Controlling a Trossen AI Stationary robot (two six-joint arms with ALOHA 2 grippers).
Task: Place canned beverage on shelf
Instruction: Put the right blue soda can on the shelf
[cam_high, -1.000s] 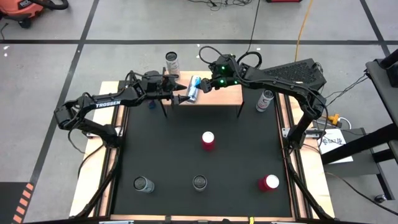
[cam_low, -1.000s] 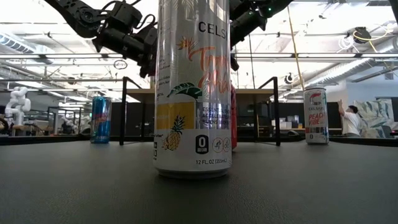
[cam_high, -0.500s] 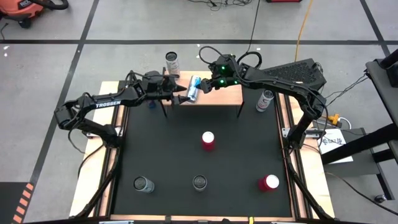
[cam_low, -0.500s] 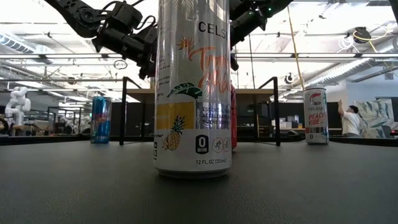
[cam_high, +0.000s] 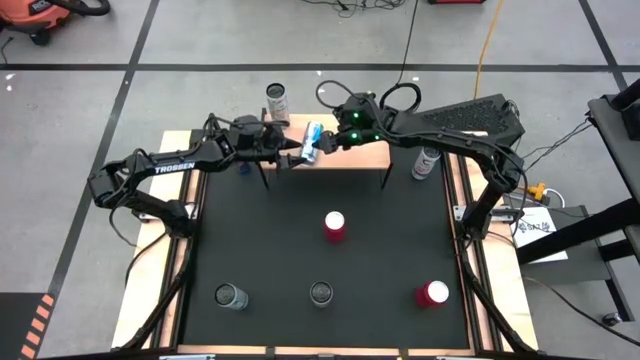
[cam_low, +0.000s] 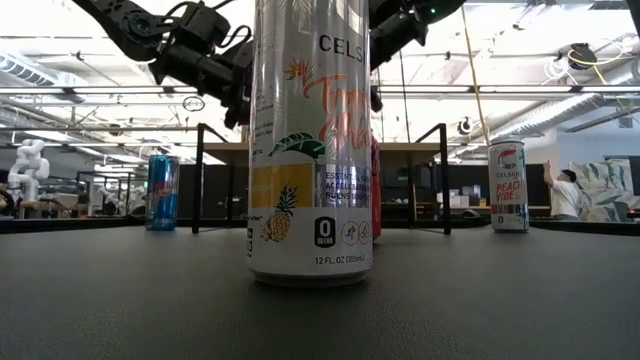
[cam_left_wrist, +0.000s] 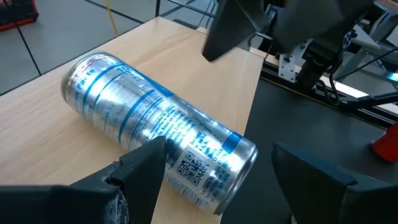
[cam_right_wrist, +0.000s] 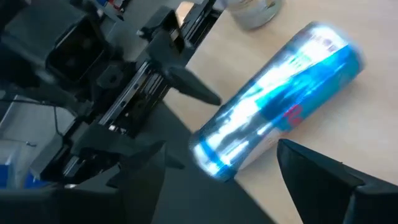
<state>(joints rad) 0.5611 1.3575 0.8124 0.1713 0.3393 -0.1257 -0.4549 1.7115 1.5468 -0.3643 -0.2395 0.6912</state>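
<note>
1. Reaching in from the table's (cam_high: 172, 143) left side with the left arm stretched nearly level, elbow bent back toward that edge; left gripper (cam_high: 291, 159) set at the left end of the shelf (cam_high: 360, 155), fingers (cam_left_wrist: 146, 165) parted wide on either side of the near end of the fallen can (cam_high: 312, 142), not closed on it.
2. Lying on its side on the shelf's left end, slanted across the board: that fallen can, between the two grippers.
3. Arching in from the right over the shelf's far edge with the right arm; right gripper (cam_high: 333, 141) just beside the can's other side, fingers spread wide, gripping nothing.
4. Counting cans, left to right:
   - seven upright: silver-topped can (cam_high: 230, 296), blue can (cam_high: 243, 168) half hidden under the left arm, tall pale can (cam_high: 277, 100) on the shelf, printed can (cam_high: 321, 293), red can (cam_high: 334, 225), white can (cam_high: 427, 160) right of the shelf, second red can (cam_high: 432, 293);
   - one lying down, so eight in all.
5. Counting the rest: one shelf, one black mat (cam_high: 300, 250), two arms.
6. Noting materials:
   - shelf of pale, smooth wood on thin black legs;
   - fallen can a shiny silver cylinder with blue bands;
   - mat flat and matte, table rim of light wood;
   - arms dark, jointed, with hard angular fingers.
</note>
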